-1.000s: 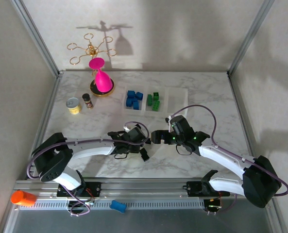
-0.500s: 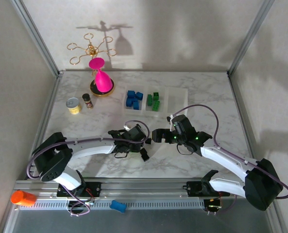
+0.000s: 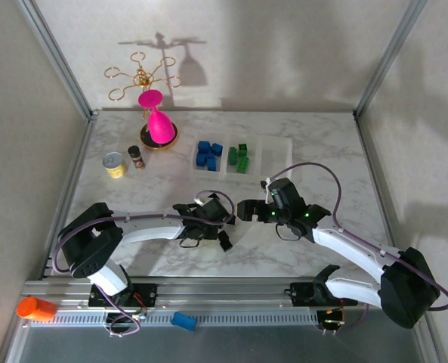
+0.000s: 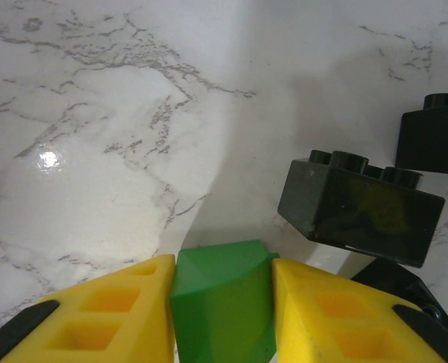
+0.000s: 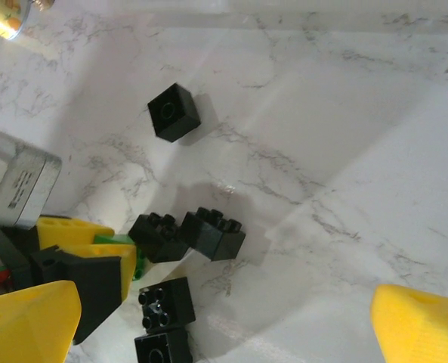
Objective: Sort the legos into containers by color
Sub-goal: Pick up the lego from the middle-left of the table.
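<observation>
My left gripper (image 4: 222,314) is shut on a green lego (image 4: 222,299), low over the marble, its yellow fingers (image 4: 95,321) pressed to both sides. Black legos (image 4: 359,208) lie just ahead of it. From the right wrist view I see several black legos (image 5: 212,231) in a loose cluster, one (image 5: 173,112) lying apart, and the held green lego (image 5: 127,253). My right gripper (image 5: 225,296) hangs open above them, holding nothing. The containers (image 3: 275,155) stand at the back, with blue legos (image 3: 208,155) in the left compartment and green legos (image 3: 241,159) in the middle one.
A yellow tin (image 3: 115,164) and a small bottle (image 3: 136,157) stand at the left. An upturned pink glass (image 3: 158,125) and a gold rack (image 3: 140,76) are behind them. An orange cylinder (image 3: 35,308) and a blue block (image 3: 183,321) lie on the front rail.
My left gripper's jaws closed on the green lego. The right gripper has edged slightly right and stays open.
</observation>
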